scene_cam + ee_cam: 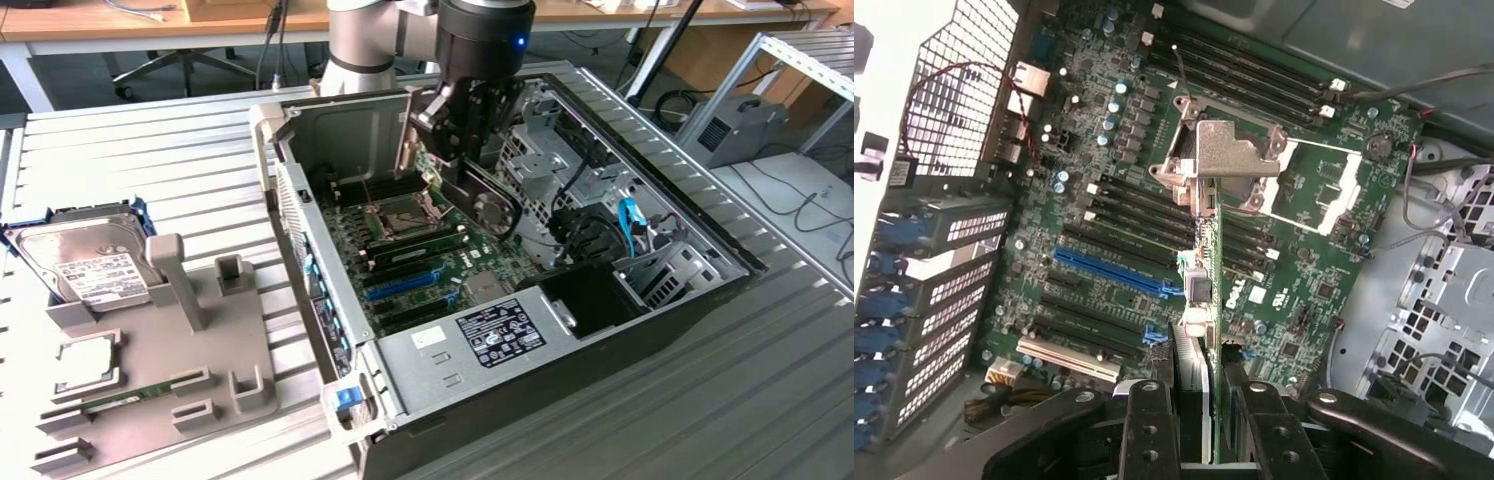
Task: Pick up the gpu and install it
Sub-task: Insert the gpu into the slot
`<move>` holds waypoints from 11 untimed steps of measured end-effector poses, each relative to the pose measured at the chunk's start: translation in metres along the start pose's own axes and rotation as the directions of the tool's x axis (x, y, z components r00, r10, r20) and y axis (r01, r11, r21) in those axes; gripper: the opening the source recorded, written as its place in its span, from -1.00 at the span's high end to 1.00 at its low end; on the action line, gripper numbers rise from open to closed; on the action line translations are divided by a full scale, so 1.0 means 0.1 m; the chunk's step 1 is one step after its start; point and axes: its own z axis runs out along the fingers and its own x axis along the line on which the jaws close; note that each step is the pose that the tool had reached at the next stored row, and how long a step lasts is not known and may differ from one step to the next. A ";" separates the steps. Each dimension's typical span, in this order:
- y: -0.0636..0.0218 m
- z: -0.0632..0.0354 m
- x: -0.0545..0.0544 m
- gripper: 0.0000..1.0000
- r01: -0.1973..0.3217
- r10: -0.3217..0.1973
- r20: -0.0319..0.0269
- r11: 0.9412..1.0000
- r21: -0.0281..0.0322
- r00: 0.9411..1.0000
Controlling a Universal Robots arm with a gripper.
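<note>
— Over the open computer case [667, 175], exterior view: which step?
— Carry, I judge. The gripper [467, 165] hangs above the motherboard [454, 262], jaws clamped on the gpu [490, 207]. The card is clear of the board, not seated.
— Which way does it point?
— It stands on edge below the jaws, round fan face toward the exterior view's right. Long axis looks nearer level than upright, though dark card against dark gripper makes that hard to call.
— Wrist view?
— On the gripper [1209, 440], the fingers [1151, 430] press either side of the gpu [1204, 300], seen edge-on. Its long axis runs straight away from the fingers. The silver bracket [1229, 160] is at the far end, over the processor socket [1294, 185]. That line crosses the blue slot [1116, 270] rather than lying along it.
— Next move calls for?
— My judgement: contact edge parallel to a slot and square above it, bracket toward the rear grille [964, 90], then a straight, even press. A skewed card could jam.
</note>
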 end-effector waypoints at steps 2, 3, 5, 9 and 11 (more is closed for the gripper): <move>0.000 0.000 0.00 0.41 0.022 -0.022 0.002 1.000 -0.001 1.000; 0.000 0.000 0.00 0.41 0.040 -0.040 0.003 0.999 -0.001 0.999; 0.000 0.000 0.00 0.41 0.068 -0.068 0.006 0.998 -0.002 0.998; 0.000 0.001 0.00 0.41 0.160 -0.160 0.014 0.987 -0.004 0.987; 0.000 0.000 0.00 0.41 0.177 -0.177 0.016 0.984 -0.004 0.984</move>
